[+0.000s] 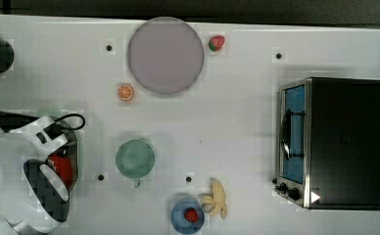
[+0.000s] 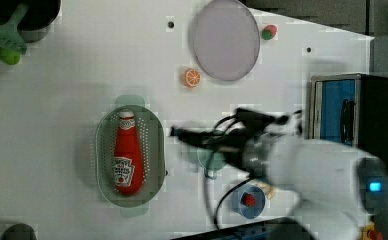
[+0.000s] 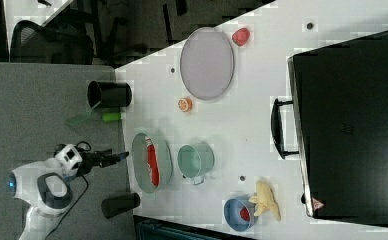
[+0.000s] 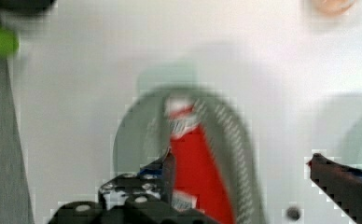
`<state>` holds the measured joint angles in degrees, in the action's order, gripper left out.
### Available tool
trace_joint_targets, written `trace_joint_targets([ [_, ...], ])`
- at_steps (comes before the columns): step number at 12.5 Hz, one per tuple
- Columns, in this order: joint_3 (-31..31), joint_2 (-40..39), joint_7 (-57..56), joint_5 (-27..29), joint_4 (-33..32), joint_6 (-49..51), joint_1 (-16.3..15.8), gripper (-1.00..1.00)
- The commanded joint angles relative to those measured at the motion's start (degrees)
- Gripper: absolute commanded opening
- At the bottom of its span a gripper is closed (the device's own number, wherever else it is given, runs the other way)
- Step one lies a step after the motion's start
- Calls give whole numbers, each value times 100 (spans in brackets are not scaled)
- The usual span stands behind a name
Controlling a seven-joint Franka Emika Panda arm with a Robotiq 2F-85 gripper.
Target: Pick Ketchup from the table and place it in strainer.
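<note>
Ketchup lies on its side inside the strainer, left of centre in the left view, its white cap toward the top of that frame and its label toward the bottom; it fits lengthwise within the oval rim and nothing grips it. The gripper stands wide open, one finger over the bottle's side and the other well off beyond the basket wall, with empty air between them. In the left view the arm stretches in from the lower right, its dark fingers near the strainer's right rim but apart from it. By my reading the placing is done, so the risks are all in the leaving. A finger that passes low could catch the rim and drag or tip the light basket, and the bottle, being round, would roll with it. The trailing cable loops down near the green cup and the blue bowl with its strawberry, and a sweep of the arm could snag or nudge either. The orange slice and the grey plate, toward the top centre, sit well clear, as does the toaster oven at the right edge.
</note>
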<state>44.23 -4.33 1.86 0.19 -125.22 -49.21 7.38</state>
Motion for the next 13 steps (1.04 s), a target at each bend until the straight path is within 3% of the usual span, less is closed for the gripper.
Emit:
trace_joint_targets([
  [1,-554,609,356,88,29,664,669,100],
  [7,-2244,1920,0,89,555,2760,862,100],
  [11,-2920,2142,-641,140,1058,3972,863,100],
  [13,-3138,2141,-643,423,1094,4103,863,100],
])
